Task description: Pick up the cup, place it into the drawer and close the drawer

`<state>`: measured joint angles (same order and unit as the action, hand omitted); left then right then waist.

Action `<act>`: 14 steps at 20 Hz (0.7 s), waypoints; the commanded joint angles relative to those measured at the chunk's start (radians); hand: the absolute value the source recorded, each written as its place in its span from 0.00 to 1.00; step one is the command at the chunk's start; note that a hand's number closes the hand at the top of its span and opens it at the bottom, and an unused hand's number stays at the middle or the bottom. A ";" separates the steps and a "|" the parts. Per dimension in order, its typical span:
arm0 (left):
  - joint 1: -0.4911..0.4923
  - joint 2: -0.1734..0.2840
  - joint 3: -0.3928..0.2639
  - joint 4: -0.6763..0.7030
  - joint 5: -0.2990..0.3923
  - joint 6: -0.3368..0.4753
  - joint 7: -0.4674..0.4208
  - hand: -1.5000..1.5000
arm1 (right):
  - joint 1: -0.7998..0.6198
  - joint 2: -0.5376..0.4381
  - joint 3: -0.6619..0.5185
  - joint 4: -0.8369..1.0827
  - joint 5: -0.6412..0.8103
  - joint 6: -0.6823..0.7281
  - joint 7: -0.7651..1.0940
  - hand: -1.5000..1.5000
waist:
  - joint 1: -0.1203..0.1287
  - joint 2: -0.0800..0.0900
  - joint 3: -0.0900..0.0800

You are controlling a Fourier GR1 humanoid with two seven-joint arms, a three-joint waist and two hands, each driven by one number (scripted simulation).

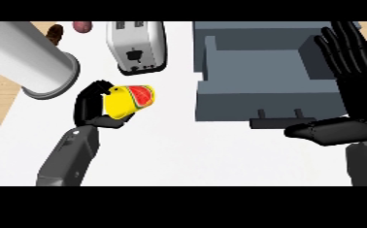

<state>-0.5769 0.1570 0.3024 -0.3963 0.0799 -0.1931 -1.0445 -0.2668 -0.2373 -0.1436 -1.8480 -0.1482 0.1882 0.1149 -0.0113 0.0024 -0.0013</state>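
Observation:
My left hand (91, 106) is curled round a yellow cup (127, 101) with a red and green picture on its side. The cup is tilted, its mouth turned up and right, and it is just above the white counter, left of centre. The grey drawer (251, 101) stands pulled out at the right; its inside shows nothing in it. Its dark handle (281, 122) faces me. My right hand (350, 76) is over the drawer's right side, fingers straight and spread, pointing up, with its thumb near the handle's right end.
A silver toaster (136, 45) stands behind the cup. A large white cylinder (36, 62) lies at the far left. A small brown thing and a small pinkish-red one sit at the back left. The wooden edge (8, 98) borders the counter on the left.

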 commanded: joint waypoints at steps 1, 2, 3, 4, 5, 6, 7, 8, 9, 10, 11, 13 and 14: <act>-0.057 -0.054 -0.039 -0.109 -0.003 0.006 0.019 1.00 | 0.033 -0.002 0.013 -0.010 0.011 0.014 0.003 0.00 | 0.013 -0.008 0.002; -0.090 -0.064 -0.033 -0.112 0.001 0.041 0.035 1.00 | 0.040 0.034 0.040 -0.046 0.045 -0.029 0.006 0.00 | 0.007 -0.006 0.002; -0.102 -0.046 -0.037 -0.165 0.013 0.009 0.077 1.00 | -0.032 -0.006 0.000 0.009 0.024 -0.018 0.025 0.00 | 0.020 -0.008 0.002; -0.111 -0.093 -0.062 -0.180 -0.007 0.064 0.082 1.00 | -0.020 0.030 0.021 0.038 0.048 -0.034 -0.019 0.00 | 0.018 -0.006 0.002; -0.160 -0.096 -0.059 -0.205 0.005 0.074 0.143 1.00 | 0.028 -0.004 -0.012 -0.019 0.004 0.001 0.003 0.00 | 0.010 -0.009 0.002; -0.148 -0.111 -0.084 -0.236 -0.007 0.081 0.164 1.00 | 0.000 0.019 0.001 0.025 0.034 -0.025 -0.018 0.00 | 0.017 -0.007 0.002; -0.189 -0.091 -0.098 -0.264 -0.011 0.065 0.232 1.00 | -0.009 0.036 0.013 0.016 0.053 -0.051 -0.018 0.00 | 0.021 -0.009 0.002; -0.179 -0.083 -0.109 -0.338 0.002 0.044 0.301 1.00 | 0.013 0.001 -0.018 0.004 0.019 -0.012 -0.018 0.00 | 0.029 -0.015 0.003; -0.221 -0.134 -0.125 -0.354 -0.005 0.091 0.327 1.00 | -0.010 0.015 0.020 0.005 0.049 -0.036 0.032 0.00 | 0.027 -0.014 0.003; -0.251 -0.140 -0.112 -0.352 0.012 0.111 0.369 1.00 | 0.032 0.012 -0.003 0.041 0.031 0.004 -0.063 0.00 | 0.016 -0.008 0.003; -0.257 -0.136 -0.132 -0.417 0.007 0.123 0.455 1.00 | 0.014 0.007 0.003 -0.028 0.034 -0.027 0.028 0.00 | 0.024 -0.015 0.002; -0.289 -0.155 -0.185 -0.423 0.025 0.177 0.462 1.00 | -0.013 -0.015 -0.026 0.007 0.004 -0.004 0.023 0.00 | 0.010 -0.007 0.002; -0.266 -0.155 -0.229 -0.497 0.047 0.218 0.523 1.00 | 0.050 0.006 -0.028 0.023 0.016 0.005 -0.059 0.00 | 0.015 -0.010 0.002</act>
<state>-0.8131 0.0243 0.1520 -0.7786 0.0976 -0.0545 -0.6570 -0.2560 -0.2345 -0.1550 -1.8452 -0.1276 0.1758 0.1124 0.0051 -0.0079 0.0007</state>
